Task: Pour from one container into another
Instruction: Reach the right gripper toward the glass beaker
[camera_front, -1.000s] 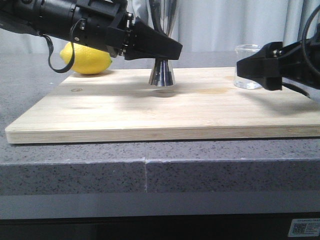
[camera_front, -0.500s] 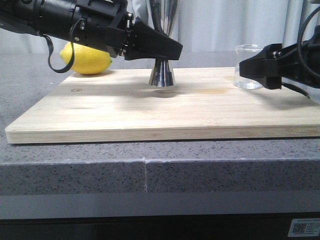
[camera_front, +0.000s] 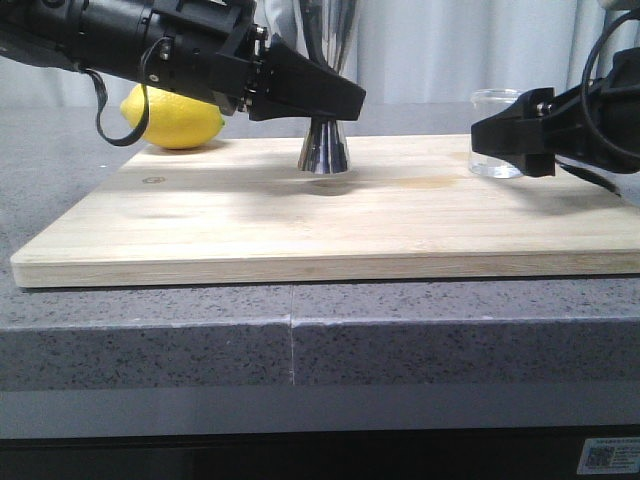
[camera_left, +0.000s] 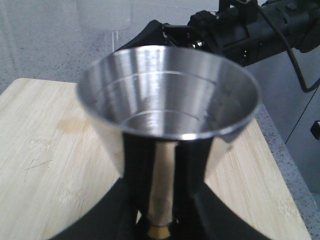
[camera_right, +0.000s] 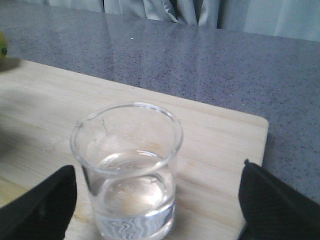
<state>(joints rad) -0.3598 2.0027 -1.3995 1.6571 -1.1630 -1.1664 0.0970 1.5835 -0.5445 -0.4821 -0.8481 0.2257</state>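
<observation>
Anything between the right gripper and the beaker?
Nothing visible. The glass beaker stands on the wooden board, squarely between the open fingers of the right gripper, with a gap on each side.

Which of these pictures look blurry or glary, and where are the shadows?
Front view: soft shadows lie on the wooden board under both arms, and the steel cup glints. Left wrist view: the steel cup shows bright streaks inside, its near rim soft. Right wrist view: the glass beaker is sharp, the right pincer fingertips blurred.
</observation>
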